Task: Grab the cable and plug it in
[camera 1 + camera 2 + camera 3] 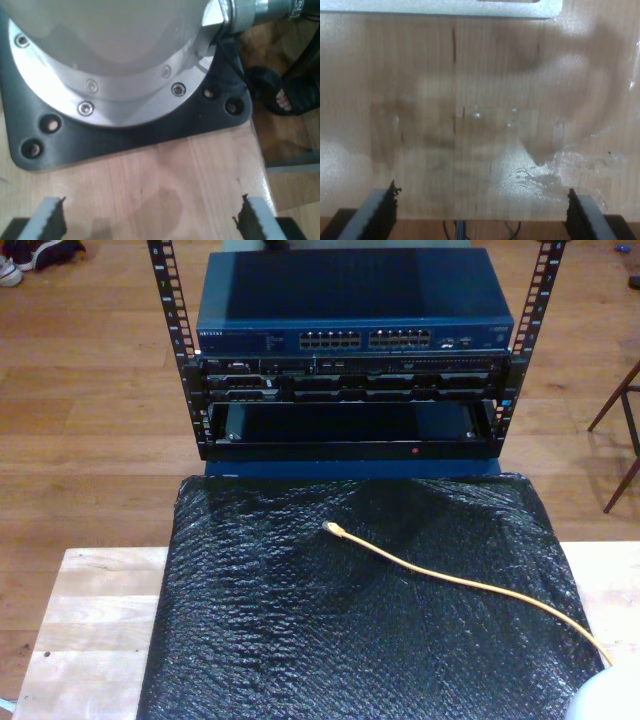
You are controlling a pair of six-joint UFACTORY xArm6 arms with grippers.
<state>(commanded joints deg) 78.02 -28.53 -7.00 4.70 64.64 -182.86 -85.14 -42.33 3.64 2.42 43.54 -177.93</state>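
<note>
The cable (460, 583) is thin and yellow-orange. It lies on a black bubble-wrap mat (300, 640) in the exterior view and runs off toward that view's lower right. Its small plug (333, 529) rests near the mat's middle, pointing toward the rack. The blue network switch (350, 300) sits on top of the rack, with two rows of ports (365, 340) on its front. My first gripper (150, 216) is open above bare wood, facing a silver arm base (110, 60) on a black plate (150, 132). My second gripper (482, 206) is open over bare, smeared wooden tabletop.
The black rack (350, 405) stands beyond the wooden table (90, 620). A white rounded arm part (602, 702) shows at the exterior view's lower right corner. A person's sandalled foot (282, 97) stands on the floor beside the table. A silver plate edge (445, 7) lies ahead of my second gripper.
</note>
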